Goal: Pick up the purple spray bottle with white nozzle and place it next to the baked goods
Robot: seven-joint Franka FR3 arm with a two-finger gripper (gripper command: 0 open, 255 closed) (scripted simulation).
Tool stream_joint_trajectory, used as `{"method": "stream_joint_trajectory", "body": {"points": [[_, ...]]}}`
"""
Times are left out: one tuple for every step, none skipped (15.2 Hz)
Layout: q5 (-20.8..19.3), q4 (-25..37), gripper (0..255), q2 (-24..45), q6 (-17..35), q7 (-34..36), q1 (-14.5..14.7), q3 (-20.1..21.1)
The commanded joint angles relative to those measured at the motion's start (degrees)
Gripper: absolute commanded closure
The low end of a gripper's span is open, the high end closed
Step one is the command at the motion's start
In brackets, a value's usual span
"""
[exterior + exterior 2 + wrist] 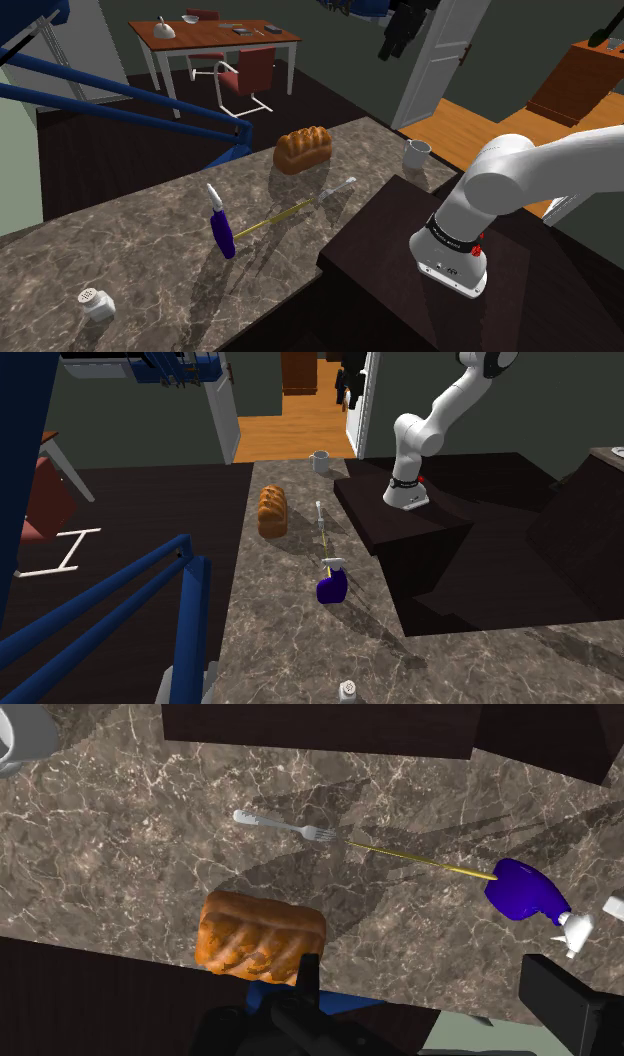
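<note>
Your hand (428, 974) hangs high over the tabletop (130, 240), released, its two black fingers standing apart with nothing between them.

The marble runs as a long strip. On the shoulder view's right, the dark stand (400, 230) butts against it. On the opposite long side, the edge drops to a dark floor, with blue rails (120, 105) slanting just beyond. The bread loaf (302, 148) sits close to that drop-off edge. A grey mug (417, 153) stands near the tabletop's end, by the stand's corner. A small white shaker (97, 302) stands toward the other end, well apart from everything else.

You have bare marble on both sides of the loaf along the strip. The stretch between the loaf and the spray bottle (222, 230) carries a fork (337, 188) and a thin yellow stick (272, 217), lying nearly in one line. The stick's far end reaches the bottle's body.

The bottle is mid-strip, between the loaf and the shaker, and nearer the stand side than the loaf. Its body is a deep, glossy purple, rounded and tapering to a white nozzle (213, 192) at the top. It stands upright.
</note>
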Motion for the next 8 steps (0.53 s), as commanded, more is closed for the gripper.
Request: {"method": "stream_joint_trajectory", "body": {"points": [[0.0,0.0,0,0.0,0.0,0.0,0.0,0.0],[0.6,-0.8,0,0.3,1.1,1.3,0.3,1.3],[1.1,-1.6,0,0.7,2.2,2.6,0.5,2.6],[1.7,-2.3,0,1.2,3.3,3.9,0.8,3.9],[2.2,-2.9,0,1.7,4.4,5.2,1.0,5.2],[2.8,-3.4,0,2.3,5.6,6.5,1.3,6.5],[3.3,-3.9,0,3.1,6.7,7.8,1.6,7.8],[3.8,-4.3,0,3.9,7.9,9.1,1.8,9.1]]}}
